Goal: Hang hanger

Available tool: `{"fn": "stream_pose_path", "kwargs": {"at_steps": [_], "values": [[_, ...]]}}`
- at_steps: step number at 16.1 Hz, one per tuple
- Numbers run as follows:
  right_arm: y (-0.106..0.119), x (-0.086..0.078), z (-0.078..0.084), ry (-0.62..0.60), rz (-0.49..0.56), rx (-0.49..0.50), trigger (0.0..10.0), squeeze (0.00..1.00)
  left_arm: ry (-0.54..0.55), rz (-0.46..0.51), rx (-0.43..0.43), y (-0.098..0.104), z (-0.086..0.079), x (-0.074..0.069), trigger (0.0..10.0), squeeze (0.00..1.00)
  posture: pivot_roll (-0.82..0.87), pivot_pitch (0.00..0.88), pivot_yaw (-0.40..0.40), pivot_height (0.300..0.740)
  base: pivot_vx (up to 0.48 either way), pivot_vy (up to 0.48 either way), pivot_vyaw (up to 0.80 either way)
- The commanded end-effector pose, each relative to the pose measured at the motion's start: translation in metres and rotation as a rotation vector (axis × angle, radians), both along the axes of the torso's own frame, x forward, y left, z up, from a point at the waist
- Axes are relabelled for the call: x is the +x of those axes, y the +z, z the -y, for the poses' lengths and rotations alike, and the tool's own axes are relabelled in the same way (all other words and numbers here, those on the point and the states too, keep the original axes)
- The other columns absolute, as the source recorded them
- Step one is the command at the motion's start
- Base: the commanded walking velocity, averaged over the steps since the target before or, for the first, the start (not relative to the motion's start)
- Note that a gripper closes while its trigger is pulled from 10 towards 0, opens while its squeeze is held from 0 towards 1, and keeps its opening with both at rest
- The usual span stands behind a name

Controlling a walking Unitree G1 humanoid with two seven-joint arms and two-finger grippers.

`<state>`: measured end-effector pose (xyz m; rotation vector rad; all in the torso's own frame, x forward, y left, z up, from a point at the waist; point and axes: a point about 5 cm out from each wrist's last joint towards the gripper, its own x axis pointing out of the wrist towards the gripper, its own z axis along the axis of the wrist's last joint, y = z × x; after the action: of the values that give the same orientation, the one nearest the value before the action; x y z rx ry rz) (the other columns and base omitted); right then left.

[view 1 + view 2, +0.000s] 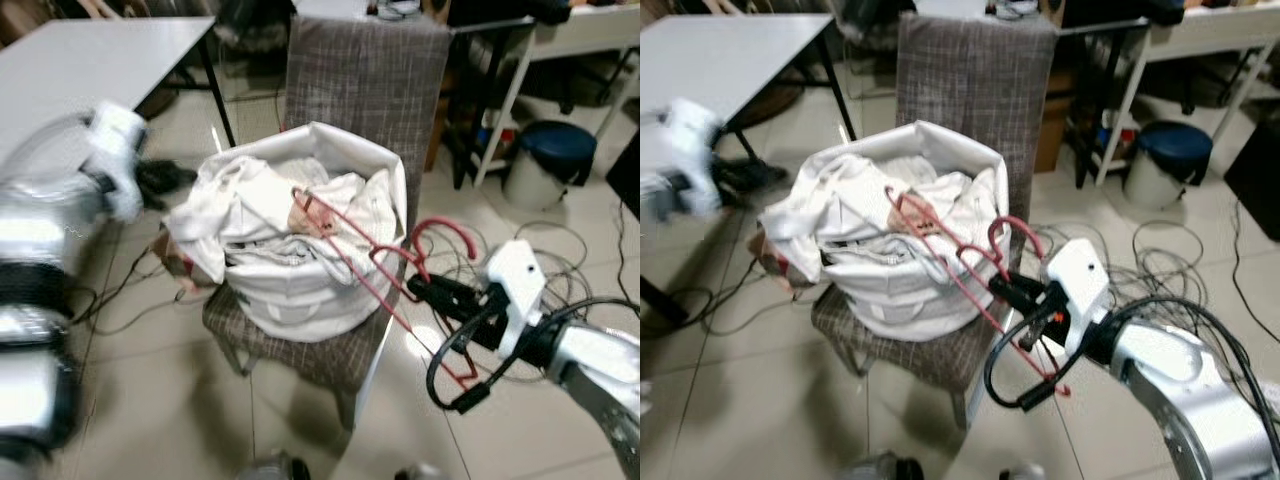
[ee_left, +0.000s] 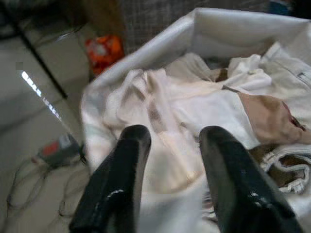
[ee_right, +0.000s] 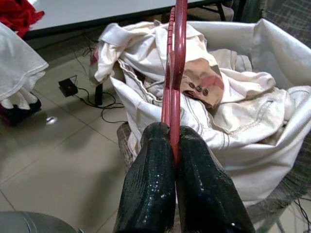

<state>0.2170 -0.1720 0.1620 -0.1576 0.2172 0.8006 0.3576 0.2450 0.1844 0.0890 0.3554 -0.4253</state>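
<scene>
While the left gripper hangs open over the laundry, the right gripper pinches the red hanger, whose length runs away from it across the basket.

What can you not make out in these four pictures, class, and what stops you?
- Left hand: head views blur its arm.
- Depth of the white fabric laundry bag: clothes cover it.
- Any rail: none visible.
</scene>
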Motion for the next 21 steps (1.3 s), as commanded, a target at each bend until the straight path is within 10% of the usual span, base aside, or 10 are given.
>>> {"fn": "stream_pose_path", "kwargs": {"at_steps": [1,5,6,7,14,16,21], "values": [[0.002,0.002,-0.003,0.006,0.024,-0.004,10.0,0.0,0.025,0.0,0.002,-0.002,0.006,-0.002,10.0,1.0,-0.06,0.021,0.108,0.74,0.0,0.0,0.0],[0.005,0.003,0.0,0.014,0.029,-0.009,10.0,0.0,-0.124,0.226,0.068,0.01,0.038,-0.01,10.0,1.0,-0.07,0.022,0.102,0.74,0.0,0.0,0.0],[0.005,0.003,0.001,0.016,0.028,-0.013,10.0,0.0,-0.118,0.324,0.254,0.013,0.038,-0.01,10.0,0.73,-0.06,0.026,0.094,0.74,0.0,0.0,0.0],[0.005,0.003,0.001,0.018,0.028,-0.015,10.0,0.0,-0.111,0.372,0.313,0.016,0.037,-0.009,10.0,0.05,-0.06,0.026,0.094,0.74,0.0,0.0,0.0],[0.003,0.002,-0.001,0.043,0.008,-0.012,10.0,0.0,-0.337,0.218,0.399,-0.024,0.05,-0.018,10.0,0.0,-0.05,0.032,0.094,0.74,0.0,0.0,0.0],[0.003,0.002,-0.002,0.043,0.005,-0.009,10.0,0.0,-0.243,0.243,0.569,-0.031,0.038,-0.007,10.0,0.0,-0.05,0.037,0.093,0.74,0.0,0.0,0.0],[0.003,0.0,-0.001,0.046,0.0,-0.009,10.0,0.0,-0.181,0.227,0.671,-0.04,0.03,0.0,10.0,0.0,-0.06,0.041,0.095,0.74,0.0,0.0,0.0]]}}
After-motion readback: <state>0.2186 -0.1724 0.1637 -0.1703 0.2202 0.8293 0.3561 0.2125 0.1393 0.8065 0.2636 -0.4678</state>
